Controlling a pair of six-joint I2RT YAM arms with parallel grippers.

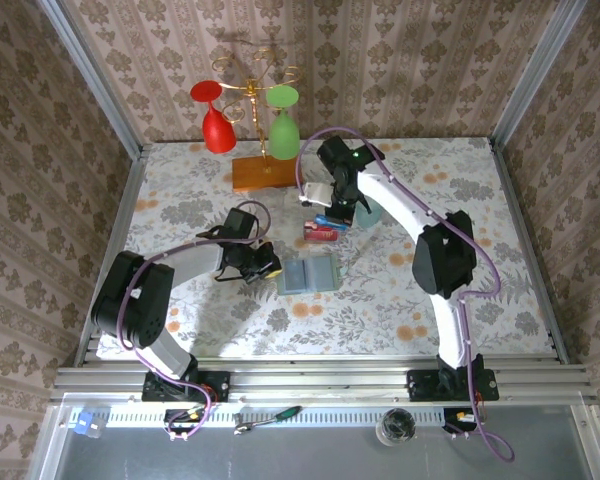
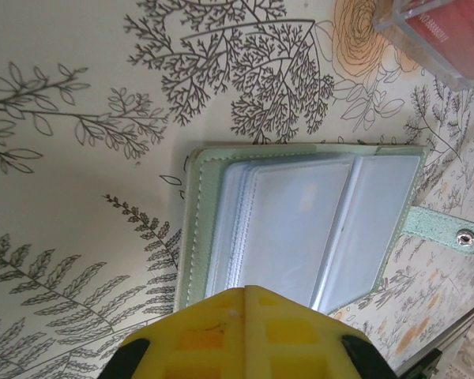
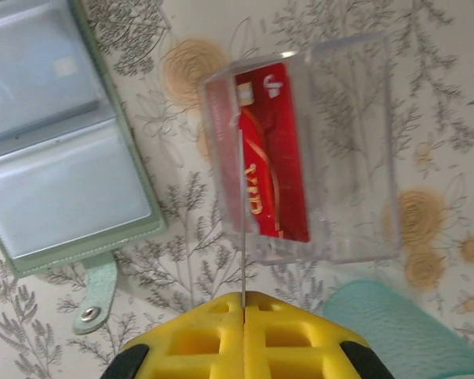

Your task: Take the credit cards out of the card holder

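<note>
Card holder (image 1: 308,275): small pale-green bifold wallet with clear plastic sleeves, lying open and flat near the middle of the surface. Its snap strap (image 2: 464,235) is splayed out and the sleeves face up, so the cards can be reached.
Left pincer (image 2: 245,294): yellow fingers closed with nothing between them, at the holder's left edge, probably to pin it down. I cannot tell if they touch it.
Right pincer (image 3: 243,300): closed, hanging over a clear plastic box (image 3: 347,142). A thin line runs out from its seam, the blue card's edge.
Credit cards (image 1: 321,234): thin red and blue rectangles, the red one lying in that box, just far-right of the holder, the blue one held above it by the right pincer. A pale card seems to sit in one sleeve.
Surface (image 1: 460,200): floral-print sheet carrying a teal round object (image 3: 403,332) and, on the far side, an orange-brown wooden slab (image 1: 260,173) with a gold stand (image 1: 250,85) holding red and green glasses.
Room: patterned wallpaper walls (image 1: 380,60).
</note>
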